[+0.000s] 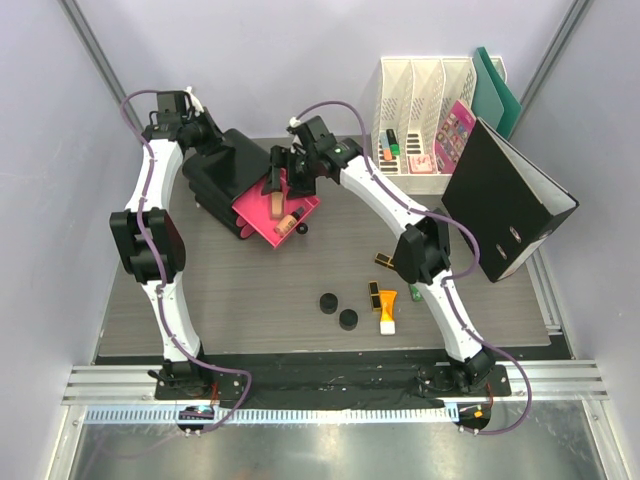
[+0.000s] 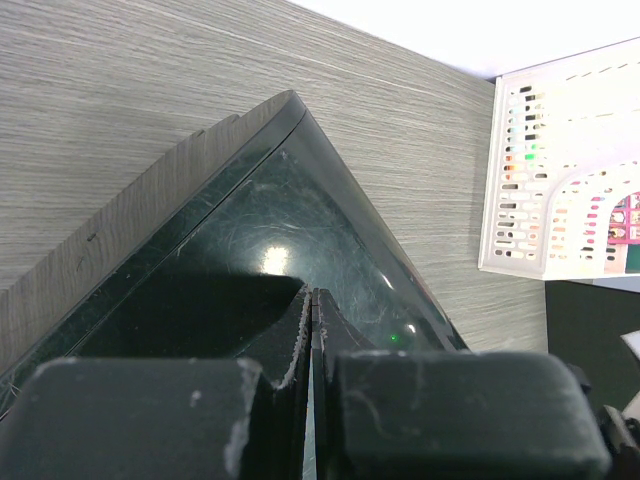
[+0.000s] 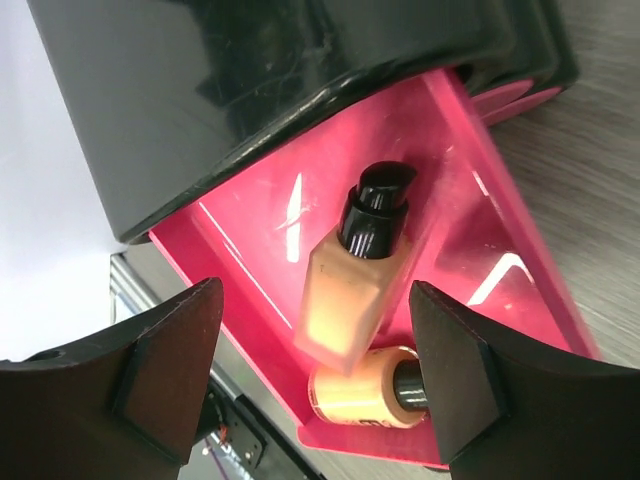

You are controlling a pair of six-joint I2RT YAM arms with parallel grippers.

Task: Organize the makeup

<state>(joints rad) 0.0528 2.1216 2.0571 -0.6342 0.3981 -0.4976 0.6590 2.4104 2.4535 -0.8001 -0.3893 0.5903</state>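
A pink drawer stands pulled out of the black box. Two peach bottles lie in it: a square one and a round one under its base. My right gripper hangs open over them, its fingers either side of the square bottle and clear of it. My left gripper is shut with nothing in it, resting on the box's glossy top. On the table lie two black compacts, an orange-and-white tube, a green tube and black-and-gold cases.
A white file organizer stands at the back right with marker pens inside it. A black binder leans at the right, and green folders stand behind it. Grey walls close in both sides.
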